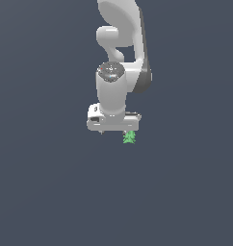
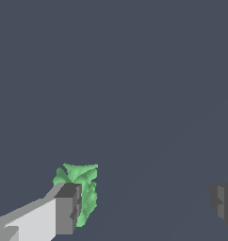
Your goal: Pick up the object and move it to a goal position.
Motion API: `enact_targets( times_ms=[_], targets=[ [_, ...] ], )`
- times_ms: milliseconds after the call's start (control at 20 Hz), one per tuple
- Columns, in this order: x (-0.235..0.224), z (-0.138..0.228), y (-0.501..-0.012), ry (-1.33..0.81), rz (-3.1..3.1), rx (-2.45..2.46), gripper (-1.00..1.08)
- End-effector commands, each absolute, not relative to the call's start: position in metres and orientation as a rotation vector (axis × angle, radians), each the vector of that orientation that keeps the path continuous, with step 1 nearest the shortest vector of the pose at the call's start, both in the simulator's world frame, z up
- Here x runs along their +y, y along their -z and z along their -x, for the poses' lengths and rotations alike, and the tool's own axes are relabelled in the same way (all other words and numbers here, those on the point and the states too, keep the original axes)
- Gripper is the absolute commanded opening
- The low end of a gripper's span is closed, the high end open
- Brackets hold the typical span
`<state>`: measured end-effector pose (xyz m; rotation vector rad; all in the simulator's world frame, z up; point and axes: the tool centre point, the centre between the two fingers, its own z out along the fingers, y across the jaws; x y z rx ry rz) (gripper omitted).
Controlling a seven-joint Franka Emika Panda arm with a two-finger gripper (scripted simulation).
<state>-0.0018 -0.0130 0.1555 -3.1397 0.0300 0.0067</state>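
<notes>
Your arm (image 1: 122, 57) hangs from the upper part of the exterior view, white links folded above a white wrist housing; the gripper (image 1: 114, 130) points down at the dark grey floor (image 1: 51, 192). The green object (image 1: 130, 138) shows just under the gripper body, towards the exterior view's right end of it, its spiky outline poking out beneath the housing.

In the wrist view your gripper (image 2: 146, 204) stands wide apart, the two dark fingertips (image 2: 69, 207) set at opposite sides of the picture with bare floor between them; nothing is clamped between them. The object (image 2: 83, 190) lies against one fingertip, partly hidden behind it, on that finger's inner side; whether it actually touches the pad, you cannot tell from this picture. The other fingertip is well apart from the object.

Whether the object rests on the floor or is lifted off it cannot be judged; no shadow or contact line is visible. The floor is a uniform dark grey in both views.
</notes>
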Motion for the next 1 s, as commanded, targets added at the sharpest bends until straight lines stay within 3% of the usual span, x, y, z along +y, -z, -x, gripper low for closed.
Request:
enact_targets(
  times_ms=[0, 950],
  targets=[
    [-0.013, 0.002, -0.156, -0.007, 3.14, 0.03, 1.0],
    [0.009, 0.015, -0.137, -0.068, 3.111, 0.029, 1.0]
  ],
)
